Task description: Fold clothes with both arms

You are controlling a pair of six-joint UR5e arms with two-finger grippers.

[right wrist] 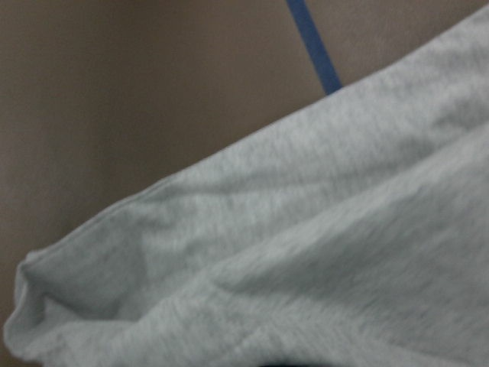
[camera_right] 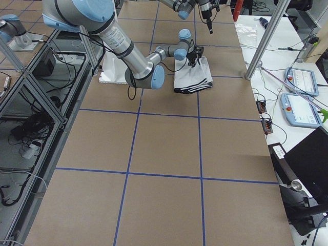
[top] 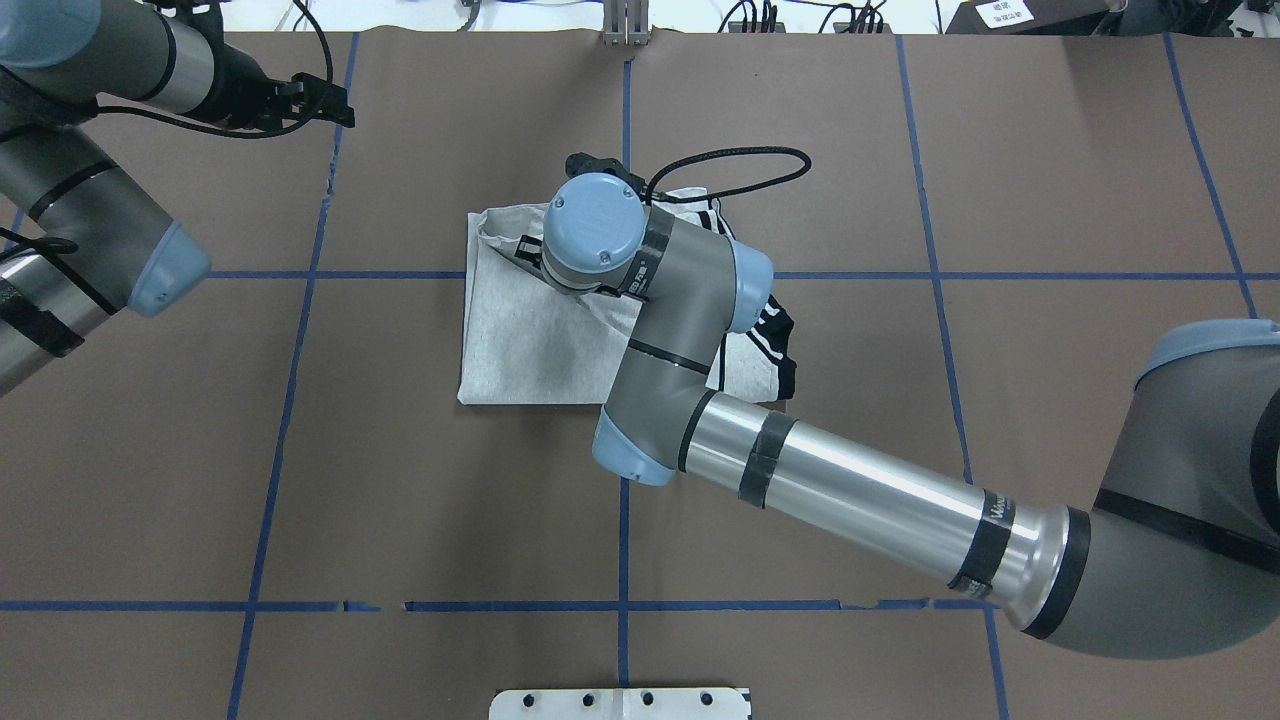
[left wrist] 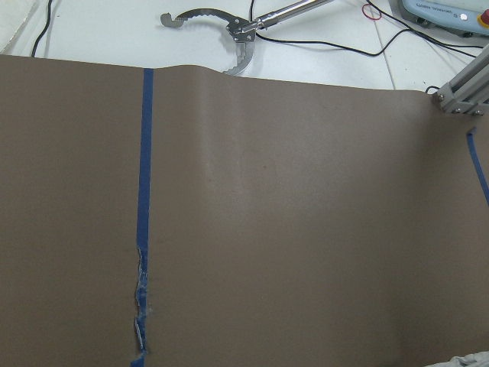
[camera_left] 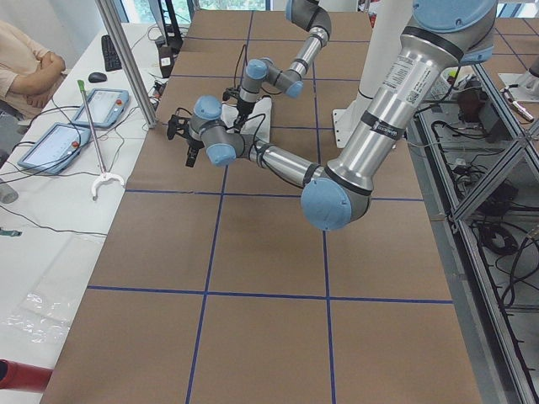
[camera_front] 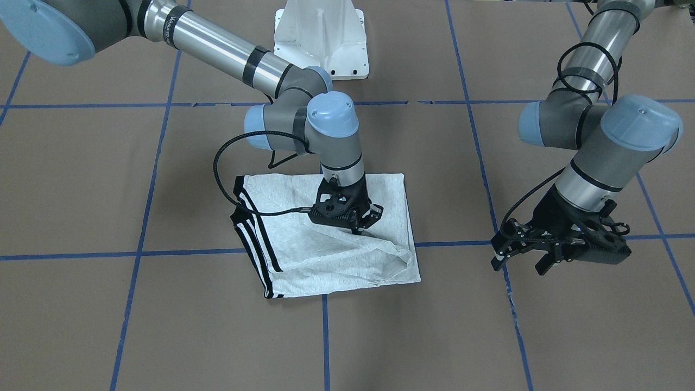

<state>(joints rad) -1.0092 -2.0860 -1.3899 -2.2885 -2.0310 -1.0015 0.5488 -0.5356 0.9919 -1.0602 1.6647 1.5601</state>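
My right claw [camera_front: 365,221] is down on the T-shirt [camera_front: 326,260], its tips touching the grey cloth just where a loose ridge runs slantwise across the top layer. From the front I see it at an angle and from overhead my own wrist covers it, but its fingers are closed on the cloth. The T-shirt lies folded into a rough square on the brown table [camera_front: 108,179], over a crossing of the blue tape lines [camera_front: 190,252], with its black stripes [camera_front: 255,239] along the edge on my right side and a puffed, open corner at the far end of the ridge. My right wrist camera shows grey cloth at close range, with bare table and blue tape beyond it. My left claw [camera_front: 521,263] hangs above bare table well apart from the T-shirt, on my left, fingers spread and nothing between them.
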